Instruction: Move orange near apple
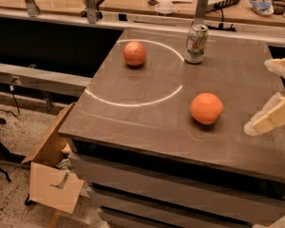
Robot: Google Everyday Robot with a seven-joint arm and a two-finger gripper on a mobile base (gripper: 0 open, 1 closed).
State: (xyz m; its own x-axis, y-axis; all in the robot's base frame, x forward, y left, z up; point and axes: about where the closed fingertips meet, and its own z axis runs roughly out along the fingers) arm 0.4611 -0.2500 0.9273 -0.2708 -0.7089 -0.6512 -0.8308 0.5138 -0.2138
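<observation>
The orange (206, 108) sits on the grey table (147, 113) at the right front. The apple (134, 53), reddish-pink and a little smaller, sits at the back left, inside a pale ring marked on the tabletop. My gripper (275, 91) is at the right edge of the view, to the right of the orange and apart from it. Its two cream fingers (270, 118) stand apart with nothing between them. The rest of the arm is out of view.
A drink can (196, 43) stands upright at the back of the table, right of the apple. A counter with metal posts (90, 3) and clutter runs behind. A cardboard box (52, 175) lies on the floor at the front left.
</observation>
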